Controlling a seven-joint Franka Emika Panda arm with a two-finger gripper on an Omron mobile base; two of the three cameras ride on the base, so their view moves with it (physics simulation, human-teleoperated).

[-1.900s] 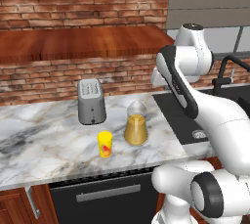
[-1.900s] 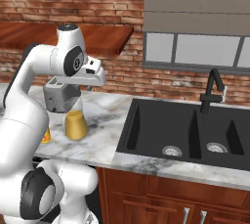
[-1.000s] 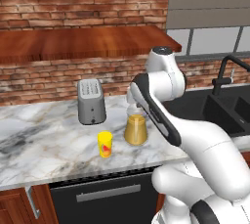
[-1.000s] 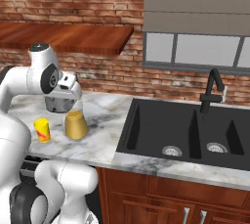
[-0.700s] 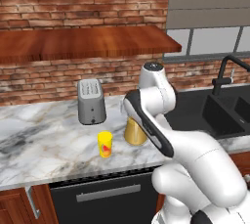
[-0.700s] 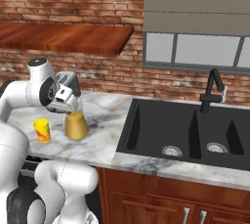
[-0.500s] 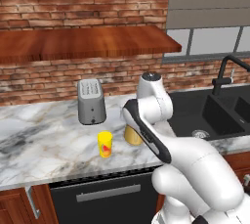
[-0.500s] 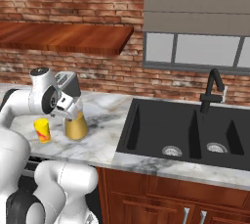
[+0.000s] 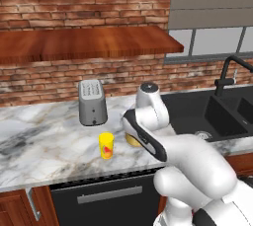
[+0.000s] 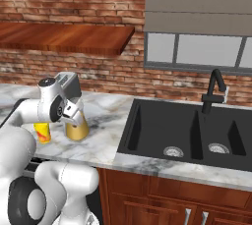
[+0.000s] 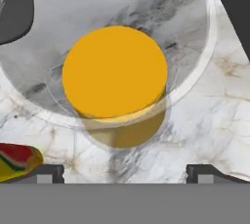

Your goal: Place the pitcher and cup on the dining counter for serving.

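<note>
The pitcher (image 10: 78,128) stands upright on the counter (image 9: 44,146) – long axis vertical – directly beneath the spread, empty tool (image 11: 124,171), beside the cup (image 9: 105,145)

— Any writing, label or number to read anywhere?

— None. The cup (image 9: 105,145), just in front of the toaster (image 9: 92,102), carries a red-orange mark on its side, but it is a shape, not letters.

— And the toaster itself?

— Plain grey, with one small dark spot low on its front; too small to tell whether it is a sign.

— The pitcher (image 10: 77,127) to the right of the toaster?

— Clear glass over amber liquid, unmarked.
</note>
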